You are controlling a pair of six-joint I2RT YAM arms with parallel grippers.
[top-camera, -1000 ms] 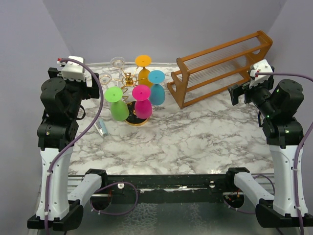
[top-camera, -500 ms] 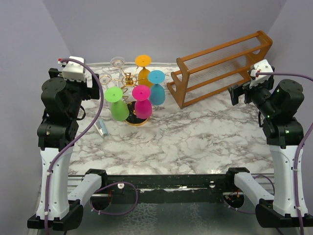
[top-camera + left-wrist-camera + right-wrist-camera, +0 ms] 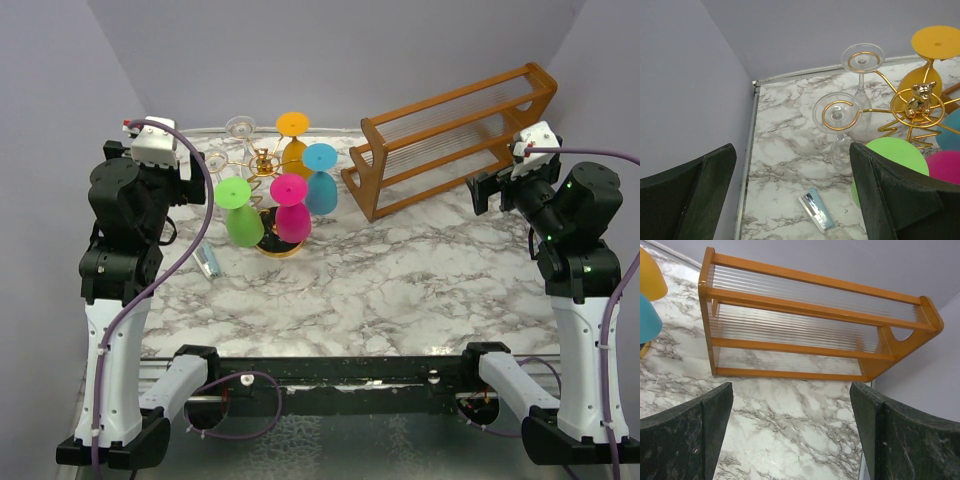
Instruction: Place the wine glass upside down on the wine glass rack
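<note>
Gold wire wine glass rack (image 3: 263, 160), with a central post, looped arms and a round dark base, stands on the white marble table (image 3: 400, 290) at about eleven o'clock in the top view. The clear wine glass (image 3: 837, 112) hangs foot-up in the loop at nine o'clock of the post, among five other glasses (image 3: 288, 188). Nearest it, the left gripper (image 3: 792, 165) is spread wide and holds nothing. The right gripper (image 3: 791, 405), also spread wide and empty, faces the orange-brown wooden slatted rack (image 3: 810, 325) at two o'clock.
</note>
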